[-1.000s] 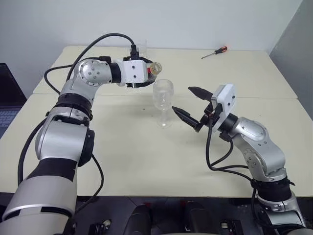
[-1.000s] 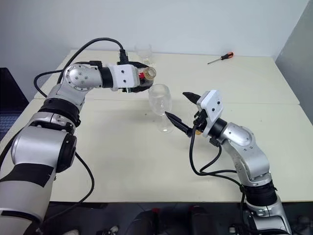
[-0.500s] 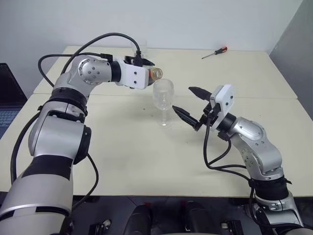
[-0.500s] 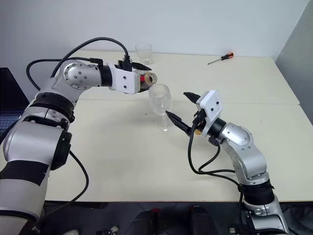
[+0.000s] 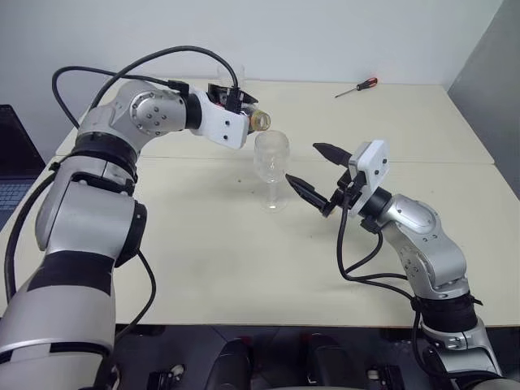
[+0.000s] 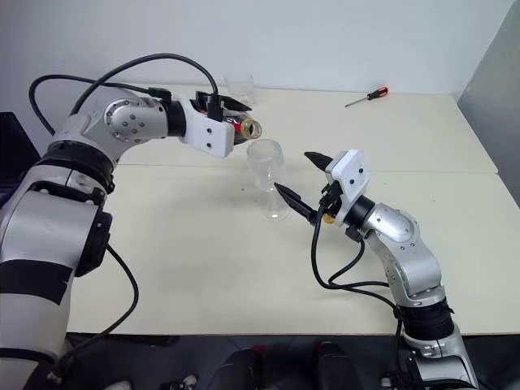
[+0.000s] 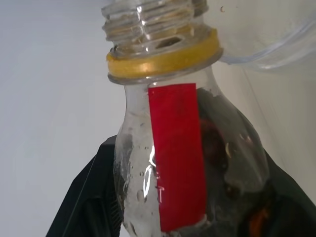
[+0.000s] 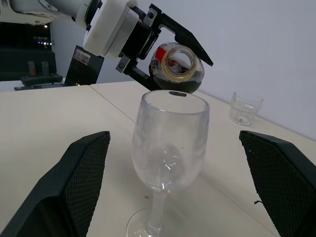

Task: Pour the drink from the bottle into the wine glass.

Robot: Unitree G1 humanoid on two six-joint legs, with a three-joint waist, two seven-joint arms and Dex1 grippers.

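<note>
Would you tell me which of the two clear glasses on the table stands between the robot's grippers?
The stemmed wine glass, under the tilted bottle in the left gripper. The short tumbler sits far back by the wall.

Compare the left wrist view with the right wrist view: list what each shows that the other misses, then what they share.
Left wrist view alone: the bottle's red label strip close up, with water droplets inside the clear wall and dark drink low in the body.

Right wrist view alone: the wine glass's stem, the short tumbler behind, the open right hand flanking the glass, and the left hand gripping the bottle.

Both: the uncapped bottle with its yellow neck ring, tipped over the wine glass rim.
</note>
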